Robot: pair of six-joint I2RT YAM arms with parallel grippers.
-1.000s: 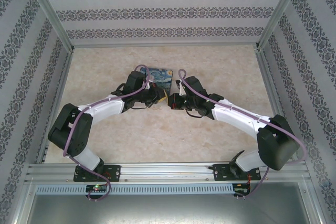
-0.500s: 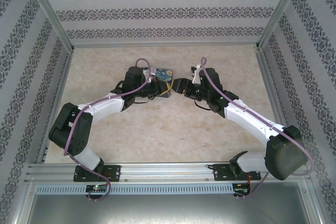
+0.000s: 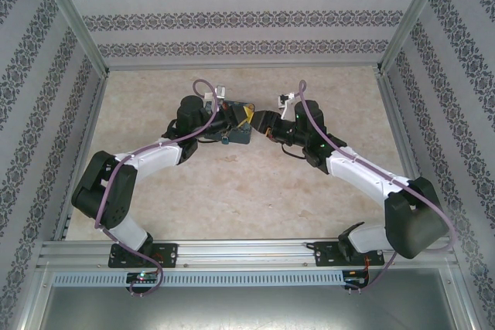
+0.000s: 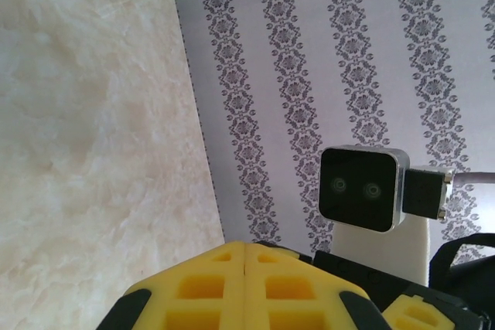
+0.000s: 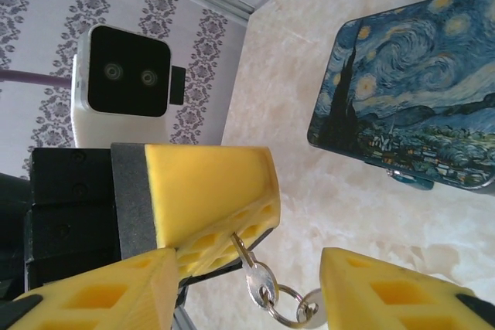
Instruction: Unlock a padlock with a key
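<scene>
1. The left gripper (image 5: pixel 209 195) was clamped fully shut, its yellow pads (image 4: pixel 244 272) pressed flat together. In the right wrist view the key (image 5: pixel 257 274) stuck out from between those pads, pinched by its blade, its head hanging free.
2. A small key ring (image 5: pixel 291 311) hung from the head of the key.
3. The right gripper (image 5: pixel 249 295) stood with its jaws apart and the key's head and ring between the pads. One yellow finger (image 5: pixel 100 295) sat on each side of the key and ring, and neither touched them.
4. Seen from above, the two grippers met tip to tip over the far middle of the table (image 3: pixel 232 199), the left gripper (image 3: pixel 241 118) just beside the right gripper (image 3: pixel 266 124).
5. The padlock (image 5: pixel 410 178) showed as a teal sliver at the near lower edge of the box (image 5: pixel 418 83). It was mostly hidden by the box, so whether its shackle was open could not be told. It lay well apart from the key.
6. The box, painted with a dark-blue swirling sky, rested on the pale marbled table (image 5: pixel 332 199).
7. Each wrist camera faced the other: the left wrist camera (image 5: pixel 124 83) and the right wrist camera (image 4: pixel 361 188), with patterned wall (image 4: pixel 309 52) behind.
</scene>
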